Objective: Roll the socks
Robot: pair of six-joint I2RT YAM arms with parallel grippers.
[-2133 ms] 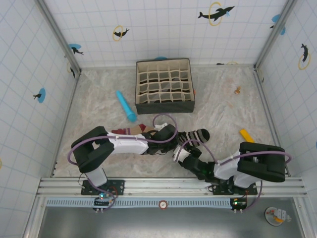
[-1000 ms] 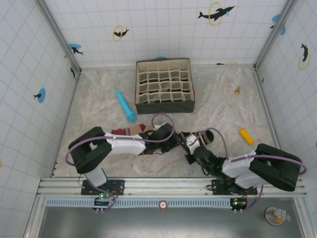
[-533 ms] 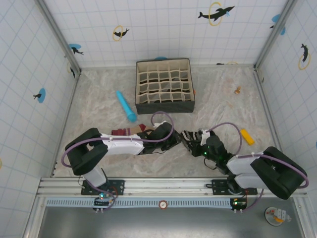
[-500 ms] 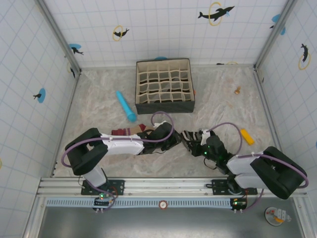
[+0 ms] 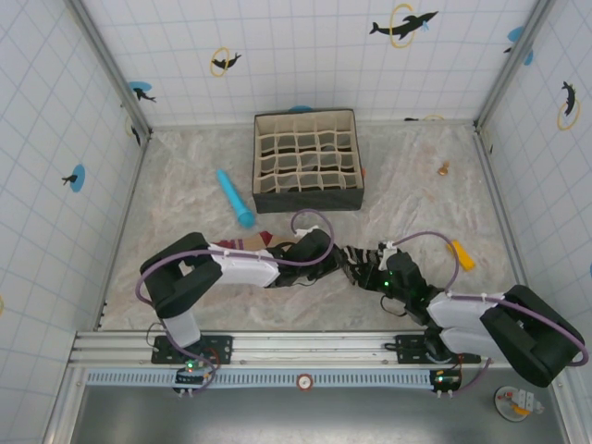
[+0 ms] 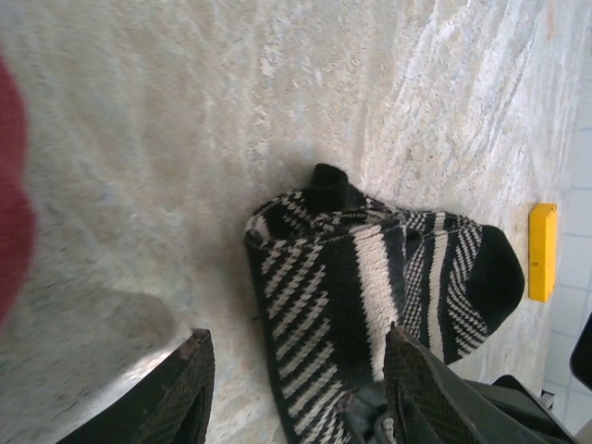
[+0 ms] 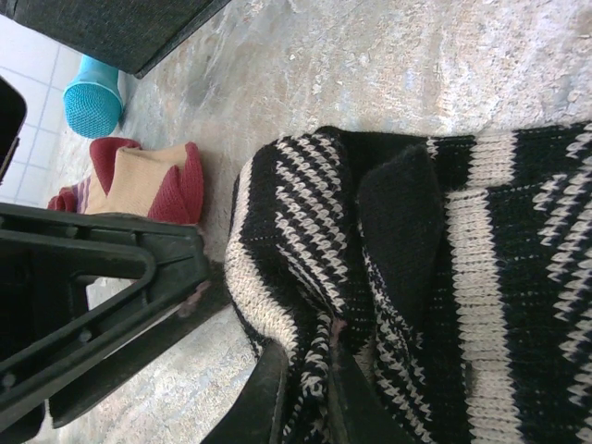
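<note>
The black-and-white sock (image 6: 370, 277) lies on the bench (image 5: 185, 185), near the front and in the middle. It is knitted, with thin slanted stripes on one part and wide stripes across the other. Its toe is all black, and a little black bump sticks up at its edge. One end is folded over on itself into a thick lump.

The right pincer (image 7: 307, 365) is squeezed almost closed and pinches the edge of that folded end. The left pincer (image 6: 296, 370) stands about half wide. The sock's folded end is between its fingers (image 6: 196, 379), and there is a gap on one side, so it is not squeezing.

The peach sock (image 7: 139, 180) lies to the left, near the striped one but not touching it. It is soft peach with dark red ends. From above, part of it is under the left arm.

The bench is pale and sandy with wavy marks, like stone. On it are a blue cylinder (image 5: 235, 197), a dark box with many small squares inside (image 5: 307, 159), a yellow block (image 5: 461, 254) and a tiny brown thing (image 5: 444, 169) far back on the right.

The walls are white tiles (image 5: 305, 55) with dolphin stickers (image 5: 404, 24). A metal rail (image 5: 305, 347) runs along the front.
</note>
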